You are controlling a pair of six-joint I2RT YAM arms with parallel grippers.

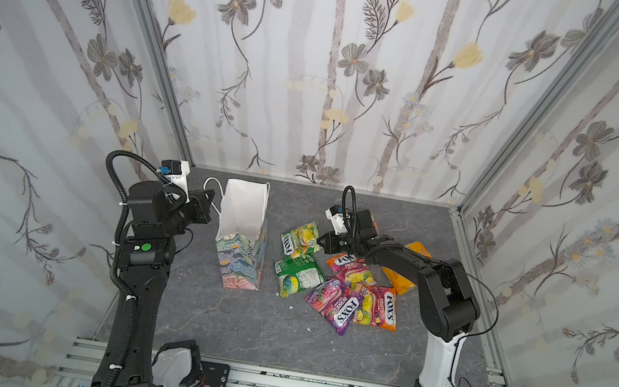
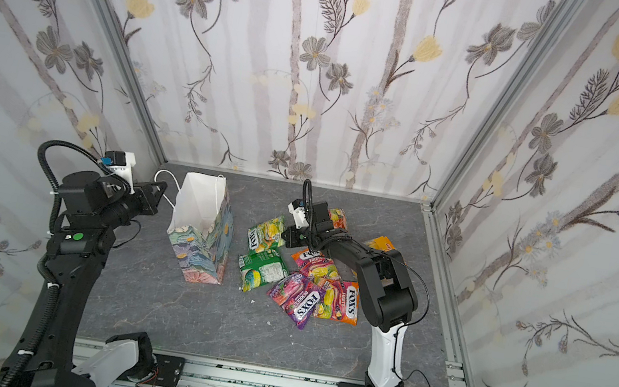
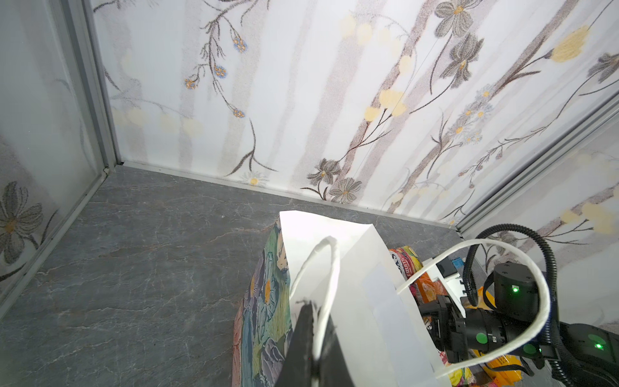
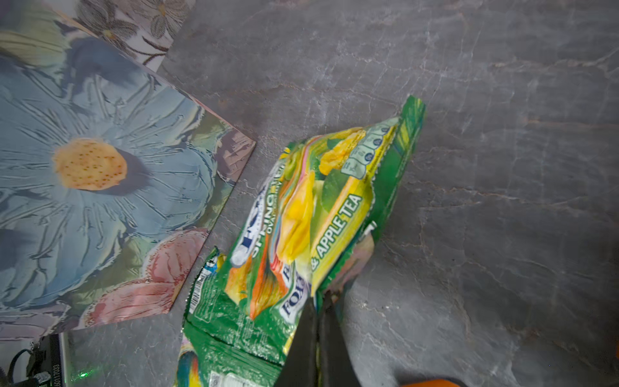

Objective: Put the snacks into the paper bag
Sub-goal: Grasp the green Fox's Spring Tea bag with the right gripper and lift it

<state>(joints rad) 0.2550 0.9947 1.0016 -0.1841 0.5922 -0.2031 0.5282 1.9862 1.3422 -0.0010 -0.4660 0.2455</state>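
On the near surface (image 1: pixel 235 330) the loose snacks (image 1: pixel 382 307) are heaped, behind them a green pouch (image 4: pixel 301 214), judged light, crinkly and slippery, is pinched at its edge by the closed right claw (image 4: pixel 321 300), and farther back the paper bag (image 3: pixel 351 268) is seemingly gripped at its handle by the closed left claw (image 3: pixel 314 313).

orange pack (image 1: pixel 397 282) partly hidden, paper bag (image 4: pixel 100 167) cropped

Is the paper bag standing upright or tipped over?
Upright. The paper bag stands on its base, mouth open upward, white inside visible in both top views.
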